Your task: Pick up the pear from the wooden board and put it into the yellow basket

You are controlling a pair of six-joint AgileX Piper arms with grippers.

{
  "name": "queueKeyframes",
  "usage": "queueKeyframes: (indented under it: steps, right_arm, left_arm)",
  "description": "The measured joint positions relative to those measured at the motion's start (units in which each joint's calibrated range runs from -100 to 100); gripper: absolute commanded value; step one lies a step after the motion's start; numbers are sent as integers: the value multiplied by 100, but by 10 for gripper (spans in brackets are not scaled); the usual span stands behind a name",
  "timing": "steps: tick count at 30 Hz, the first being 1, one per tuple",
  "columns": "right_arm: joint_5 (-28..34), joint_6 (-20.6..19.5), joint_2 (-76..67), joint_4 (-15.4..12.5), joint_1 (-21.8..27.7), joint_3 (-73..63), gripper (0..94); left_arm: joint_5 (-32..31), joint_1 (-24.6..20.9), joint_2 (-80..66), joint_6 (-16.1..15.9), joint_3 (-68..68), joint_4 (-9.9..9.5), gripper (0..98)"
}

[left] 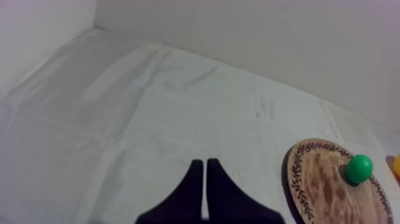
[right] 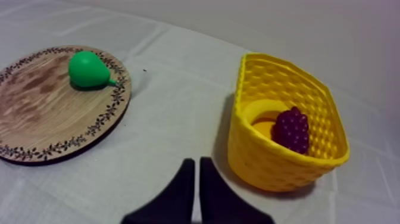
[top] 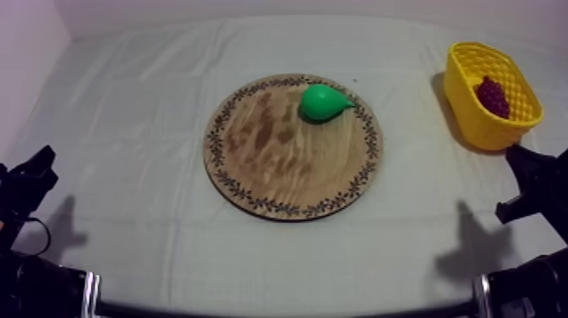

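Pear (top: 324,101) is on the board (top: 279,165), lying on its side at about 1 o'clock, close to the board's edge. Its stem end points to roughly 3 o'clock, toward the basket (top: 475,128). The basket stands upright on the cloth (top: 144,127) at 2 o'clock from the board, well apart from it, with grapes (top: 493,95) lying inside. Left gripper (left: 205,162): fingers pressed together in a narrow wedge, holding nothing. It sits at the table's 8 o'clock over cloth, well apart from the board. Right gripper (right: 197,161): same, fingers together and empty. It sits at the table's 4 o'clock, near the basket on its 6 o'clock side, nose aimed at the cloth between board and basket. Neither gripper touches the pear, board or basket.
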Motion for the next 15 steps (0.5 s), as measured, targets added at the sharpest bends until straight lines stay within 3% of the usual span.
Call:
queueKeyframes:
  steps: [15]
  right_arm:
    - [0, 3, 0, 0, 0, 0, 6]
  left_arm:
    - [0, 0, 0, 0, 0, 0, 1]
